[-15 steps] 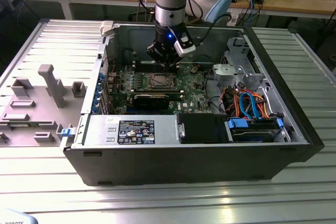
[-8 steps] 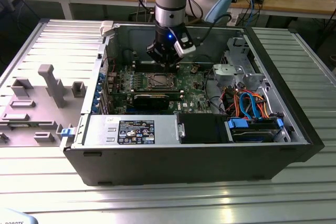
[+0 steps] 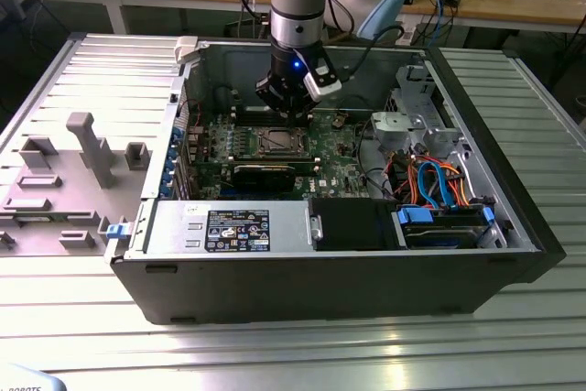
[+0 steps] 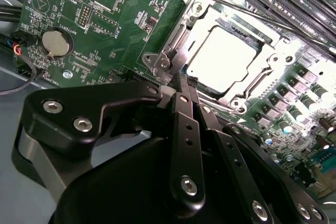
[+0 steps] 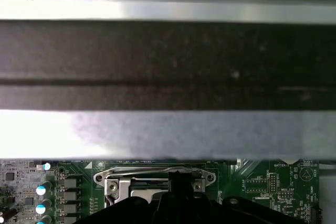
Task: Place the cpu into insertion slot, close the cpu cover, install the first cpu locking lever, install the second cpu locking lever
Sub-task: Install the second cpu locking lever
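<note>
Pincer beside cpu cover, cpu beyond

A lab or electronics workshop. An opened computer case lies on a ribbed metal table. Wooden benches behind carry cables and parts (rather cluttered).

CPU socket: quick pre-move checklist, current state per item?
1. cpu lies in the insertion slot: ok, silver top visible, looks flat.
2. cpu cover down over the chip: ok, frame surrounds it.
3. Locking lever latched: cannot tell.
4. gripper at the socket's corner, jaws together: ok.
5. Jaws touching the cover's tab: cannot tell.
6. gripper above the socket in the exterior view: ok.
</note>
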Action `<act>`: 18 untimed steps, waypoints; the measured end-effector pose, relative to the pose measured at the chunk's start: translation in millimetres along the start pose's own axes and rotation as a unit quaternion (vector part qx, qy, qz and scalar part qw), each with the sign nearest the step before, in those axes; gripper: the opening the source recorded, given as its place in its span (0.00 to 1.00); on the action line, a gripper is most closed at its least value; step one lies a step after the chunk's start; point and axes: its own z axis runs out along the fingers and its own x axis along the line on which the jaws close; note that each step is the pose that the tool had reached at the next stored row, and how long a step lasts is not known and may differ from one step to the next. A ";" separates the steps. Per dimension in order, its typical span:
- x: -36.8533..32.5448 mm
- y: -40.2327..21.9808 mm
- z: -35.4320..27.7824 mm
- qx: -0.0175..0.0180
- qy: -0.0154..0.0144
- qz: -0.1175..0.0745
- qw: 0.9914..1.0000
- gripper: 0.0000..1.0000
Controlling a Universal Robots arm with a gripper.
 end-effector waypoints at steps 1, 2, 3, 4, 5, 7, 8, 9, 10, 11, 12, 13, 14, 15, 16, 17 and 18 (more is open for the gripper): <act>0.0 -0.1 0.0 0.000 0.000 0.000 1.000 0.11; 0.0 -0.2 0.0 0.000 0.000 0.000 1.000 0.11; 0.0 -0.2 0.0 0.000 0.000 0.000 1.000 0.11; 0.0 -0.2 0.0 0.000 0.000 0.000 1.000 0.11; 0.0 -0.2 0.0 0.000 0.000 0.000 1.000 0.11; 0.0 -0.2 0.0 0.000 0.000 0.000 1.000 0.11; 0.0 -0.3 0.0 0.000 0.000 0.000 1.000 0.11; 0.0 -0.3 -0.2 0.000 0.000 0.000 1.000 0.11; 0.0 -0.4 -1.5 0.000 0.000 0.000 1.000 0.11; -0.1 -0.2 -5.3 0.000 0.000 0.000 1.000 0.11; -0.2 -0.1 -8.3 0.000 0.000 0.000 1.000 0.11; -0.3 -0.1 -11.1 0.000 0.000 0.000 1.000 0.11; -0.3 0.0 -13.4 0.000 0.000 0.000 1.000 0.11; -0.4 0.0 -14.9 0.000 0.000 0.000 1.000 0.11; -0.4 0.0 -17.4 0.000 0.000 0.000 1.000 0.11; -0.5 0.1 -19.9 0.000 0.000 0.000 1.000 0.11; -0.5 0.0 -19.9 0.000 0.000 0.000 1.000 0.11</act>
